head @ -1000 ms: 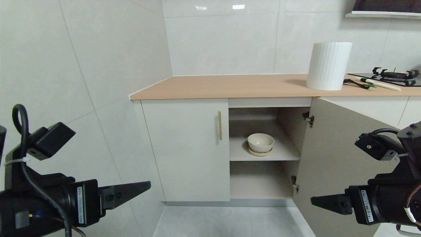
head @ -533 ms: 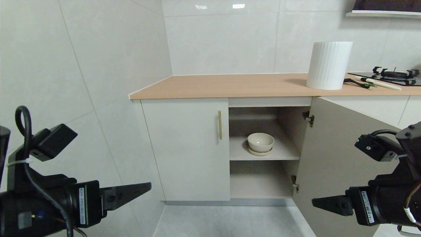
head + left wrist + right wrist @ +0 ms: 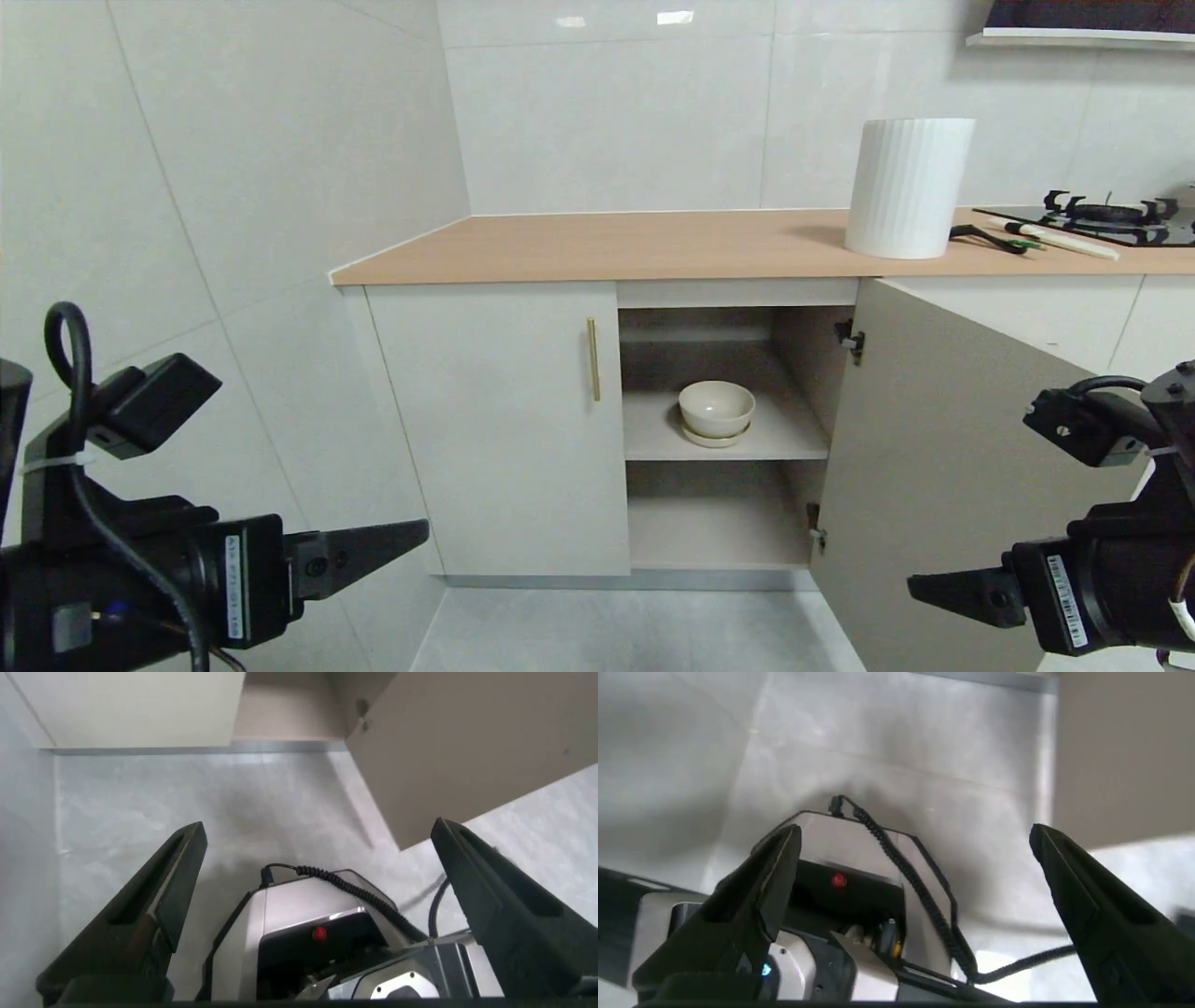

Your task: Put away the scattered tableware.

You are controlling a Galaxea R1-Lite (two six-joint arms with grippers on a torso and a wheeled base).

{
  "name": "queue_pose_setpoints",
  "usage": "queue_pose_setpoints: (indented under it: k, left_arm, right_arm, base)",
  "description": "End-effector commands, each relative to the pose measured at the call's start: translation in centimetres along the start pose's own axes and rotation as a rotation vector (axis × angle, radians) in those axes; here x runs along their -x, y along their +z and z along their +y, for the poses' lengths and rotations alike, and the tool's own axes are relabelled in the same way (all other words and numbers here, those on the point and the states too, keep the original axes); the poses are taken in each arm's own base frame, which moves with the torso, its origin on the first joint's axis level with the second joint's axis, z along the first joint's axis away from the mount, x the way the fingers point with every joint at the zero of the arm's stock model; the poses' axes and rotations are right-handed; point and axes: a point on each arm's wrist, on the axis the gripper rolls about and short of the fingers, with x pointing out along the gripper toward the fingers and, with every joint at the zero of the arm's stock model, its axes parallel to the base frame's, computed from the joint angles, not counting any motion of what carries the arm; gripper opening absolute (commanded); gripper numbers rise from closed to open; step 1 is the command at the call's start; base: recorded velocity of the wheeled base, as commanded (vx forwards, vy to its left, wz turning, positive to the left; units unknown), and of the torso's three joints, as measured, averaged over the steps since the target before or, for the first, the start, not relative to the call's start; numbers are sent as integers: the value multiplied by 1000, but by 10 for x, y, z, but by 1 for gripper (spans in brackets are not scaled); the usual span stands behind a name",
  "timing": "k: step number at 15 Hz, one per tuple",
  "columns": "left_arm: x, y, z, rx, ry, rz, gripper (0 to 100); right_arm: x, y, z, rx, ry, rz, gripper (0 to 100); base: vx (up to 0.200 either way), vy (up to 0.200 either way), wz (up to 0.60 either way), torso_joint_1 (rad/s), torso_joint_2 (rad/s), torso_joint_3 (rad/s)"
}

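Starting at the left: the left gripper (image 3: 411, 537) hangs low with its fingers (image 3: 168, 887) wide apart and nothing between them. The right gripper (image 3: 934, 590) is the same, fingers spread and empty.

Tableware: a bowl (image 3: 716, 408) sits on a plate (image 3: 713, 435) on the middle shelf (image 3: 794, 439) of the open cupboard. That is ahead of and above both grippers, between them and somewhat nearer the right one. These two pieces look already stowed.

Up on the counter (image 3: 607, 247), beyond a white canister (image 3: 908, 187), lie long utensils (image 3: 1046, 235) beside the hob (image 3: 1111, 210). What kind they are cannot be told. They lie flat, long axis running side to side along the counter with a slight slant. They are high above and ahead of the right gripper and well apart from the left one.

The open door (image 3: 934, 448) stands just ahead of the right gripper, its free edge upright.

Judgement: whichever comes next, fetching the utensils or shutting the door, the right arm is the nearer. It would have to rise well above its present height for the counter.

Change from the earlier frames: the whole head view has shifted, with cupboard, counter and canister all sitting further left together, so the camera has moved and the things have not. The bowl keeps its place on the plate. The left gripper holds its place in the view; the right gripper now sits lower and further right. Both are as wide open as before.
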Motion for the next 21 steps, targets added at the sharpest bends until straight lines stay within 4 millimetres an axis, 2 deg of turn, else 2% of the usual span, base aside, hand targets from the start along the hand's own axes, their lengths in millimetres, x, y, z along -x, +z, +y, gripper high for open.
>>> queue_pose_setpoints:
  k: [1, 6, 9, 13, 14, 15, 17, 21]
  left_arm:
    - [-1, 0, 0, 0, 2, 2, 100]
    - [-1, 0, 0, 0, 2, 4, 100]
    - [-1, -1, 0, 0, 0, 5, 100]
    - [-1, -1, 0, 0, -1, 6, 100]
    - [-1, -1, 0, 0, -1, 6, 100]
    - [-1, -1, 0, 0, -2, 8, 100]
    - [-2, -1, 0, 0, -1, 9, 100]
    - [-2, 0, 0, 2, -3, 6, 100]
  right_arm:
    - [2, -2, -1, 5, -19, 20, 100]
    - [3, -2, -10, 31, -105, 72, 100]
    - [19, 0, -23, 39, -224, 138, 100]
    - [32, 9, -72, 3, -433, 147, 100]
    - [32, 9, -73, 1, -437, 148, 100]
    - [34, 12, -92, -21, -508, 151, 100]
    - [26, 19, -108, -55, -554, 138, 100]
    - [-3, 38, -137, -141, -598, 96, 100]
  base:
    - [0, -200, 0, -2, -2, 2]
    - [0, -160, 0, 3, 1, 3]
    - [0, 0, 0, 0, 0, 0]
    - [0, 0, 0, 0, 0, 0]
    - [0, 0, 0, 0, 0, 0]
    - [0, 0, 0, 0, 0, 0]
    - [0, 0, 0, 0, 0, 0]
    - [0, 0, 0, 0, 0, 0]
